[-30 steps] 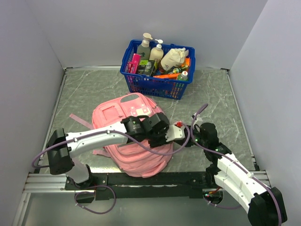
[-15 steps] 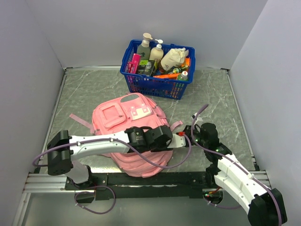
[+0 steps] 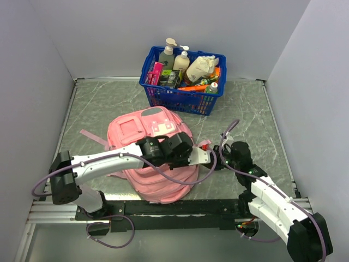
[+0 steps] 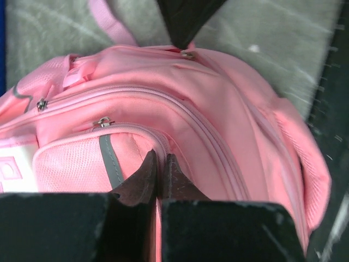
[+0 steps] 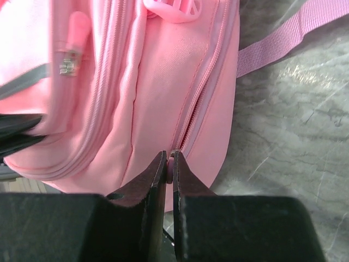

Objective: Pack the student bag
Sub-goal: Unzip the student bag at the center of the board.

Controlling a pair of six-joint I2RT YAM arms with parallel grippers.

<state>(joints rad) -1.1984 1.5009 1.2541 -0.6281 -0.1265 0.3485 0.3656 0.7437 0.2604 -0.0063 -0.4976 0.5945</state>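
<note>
A: Containers?
B: Two. Basket [image 3: 163, 94], blue, stands beyond the bag [image 3: 133, 131], apart from it. It holds two pump bottles [image 3: 168, 52], a white pouch [image 3: 200, 66], a pink box [image 3: 156, 72] and smaller items I can't make out.
A: And the bag?
B: Pink, lying flat on the table [image 3: 98, 103]. The side zip at the right gripper is partly open; contents hidden.
A: Left gripper [image 4: 160, 161]?
B: Jaws fully together, no gap. The tips press on the bag at the edge of its front pocket [image 4: 71, 158]. Can't tell if any fabric is caught between them.
A: Right gripper [image 5: 169, 161]?
B: Nearly closed, pinching a small pink tab [image 5: 170, 165] where the bag's side zip line ends.
A: Bag relative to the grippers?
B: The left arm lies across the bag's top, with its gripper at the bag's right edge. The right gripper meets that same edge from the right. The two are just beside each other. A strap [image 5: 283, 41] trails off the bag onto the table there.
</note>
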